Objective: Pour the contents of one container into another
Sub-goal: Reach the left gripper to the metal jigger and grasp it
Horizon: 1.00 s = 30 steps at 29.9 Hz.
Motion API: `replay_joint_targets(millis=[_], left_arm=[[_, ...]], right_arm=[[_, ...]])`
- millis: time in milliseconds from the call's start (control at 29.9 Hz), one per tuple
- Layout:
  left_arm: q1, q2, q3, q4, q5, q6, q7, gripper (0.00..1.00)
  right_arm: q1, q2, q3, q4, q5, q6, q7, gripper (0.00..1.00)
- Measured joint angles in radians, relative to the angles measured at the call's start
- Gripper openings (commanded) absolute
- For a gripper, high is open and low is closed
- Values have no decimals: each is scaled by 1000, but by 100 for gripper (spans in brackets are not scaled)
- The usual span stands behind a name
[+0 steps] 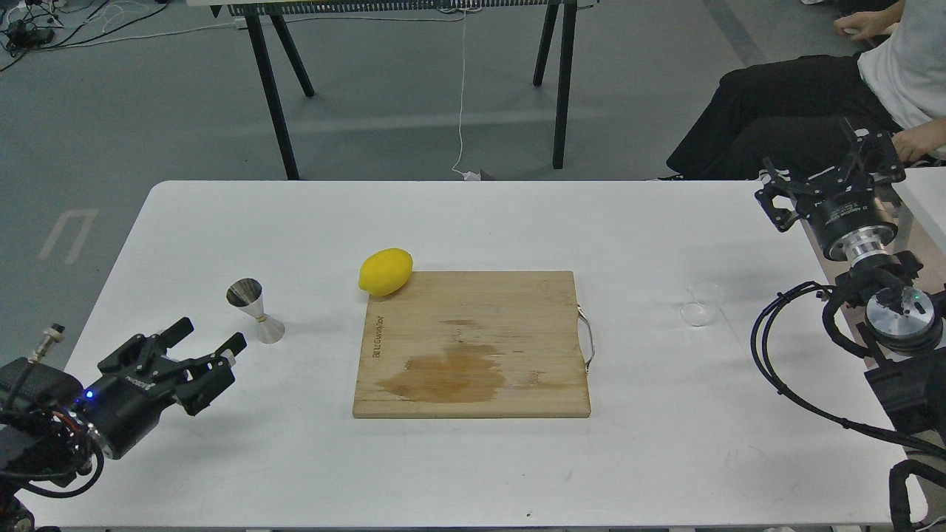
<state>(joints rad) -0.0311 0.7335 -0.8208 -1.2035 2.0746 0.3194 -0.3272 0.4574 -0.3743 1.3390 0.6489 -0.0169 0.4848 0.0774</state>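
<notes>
Your left gripper [211, 340] hangs low over the white table [473, 473] with its two black fingers spread apart and nothing between them. Just ahead of those fingertips, a little toward the middle of the table, stands the small shiny steel hourglass-shaped jigger [255, 310], upright on its base, near the jaws but not touching them. Farther out on the same side, the yellow lemon [385, 272] rests against the far left corner of the pale wooden cutting board [473, 347], which has a dark wet stain on its near half and a metal handle on the edge facing your other arm.

Your right gripper [831, 181] sits at the table's right edge; its dark fingers are seen at an angle, but you can tell they are parted. Inward and nearer you from it, the small low clear glass cup [700, 304] stands on the table, well apart from those jaws.
</notes>
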Motion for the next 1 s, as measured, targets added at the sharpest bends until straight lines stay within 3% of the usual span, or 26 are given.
replay_joint_targets(millis=[200, 401, 668, 835, 1002], left_arm=[[-87, -129, 12, 246, 105, 40, 2, 88], [-148, -215, 22, 338, 107, 34, 1, 85], [-285, -375, 89, 573, 107, 52, 4, 84], [-329, -414, 91, 632, 107, 54, 7, 75], [-360, -417, 91, 645, 107, 54, 7, 49]], right_arm=[[1, 1, 0, 0, -1, -1, 1, 100], [2, -2, -1, 0, -1, -2, 1, 100], [3, -5, 0, 0, -2, -2, 1, 100], [3, -9, 2, -1, -2, -2, 1, 100], [2, -9, 2, -2, -2, -2, 2, 100]])
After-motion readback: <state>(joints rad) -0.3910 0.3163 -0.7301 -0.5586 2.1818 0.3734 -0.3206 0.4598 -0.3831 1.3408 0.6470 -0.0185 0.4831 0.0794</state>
